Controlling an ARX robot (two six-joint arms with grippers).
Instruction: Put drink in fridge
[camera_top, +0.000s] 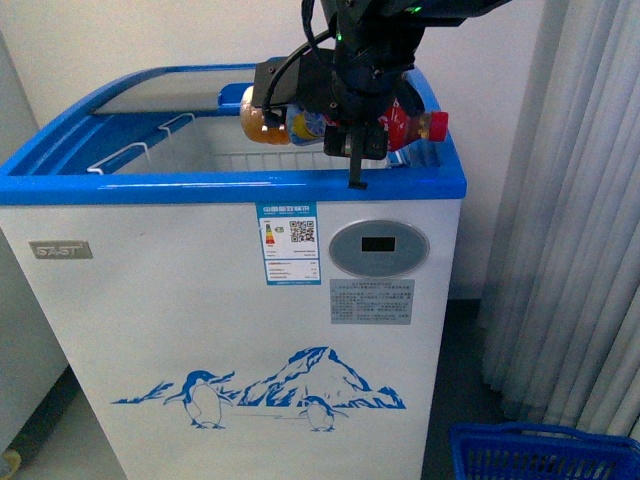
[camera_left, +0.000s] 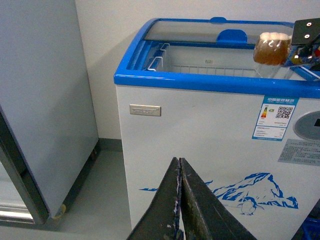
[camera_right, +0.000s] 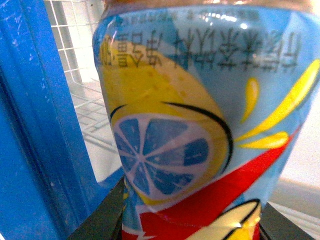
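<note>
The drink (camera_top: 262, 120) lies sideways in the air over the open top of the fridge (camera_top: 200, 188), orange base to the left and red-pink cap to the right. My right gripper (camera_top: 352, 135) is shut on its middle from above. In the right wrist view the blue-and-yellow label of the drink (camera_right: 200, 100) fills the picture, with the dark fingers (camera_right: 102, 215) on either side of it. My left gripper (camera_left: 179, 162) is shut and holds nothing, low in front of the fridge's white wall (camera_left: 200, 135). From there the drink's base (camera_left: 271, 48) shows above the blue rim.
The glass lid (camera_top: 160, 95) is slid to the back, leaving the opening under the drink. White wire baskets (camera_top: 150, 150) hang inside. A grey cabinet on castors (camera_left: 45, 100) stands left of the fridge. A blue basket (camera_top: 540, 450) and a curtain (camera_top: 590, 200) are at the right.
</note>
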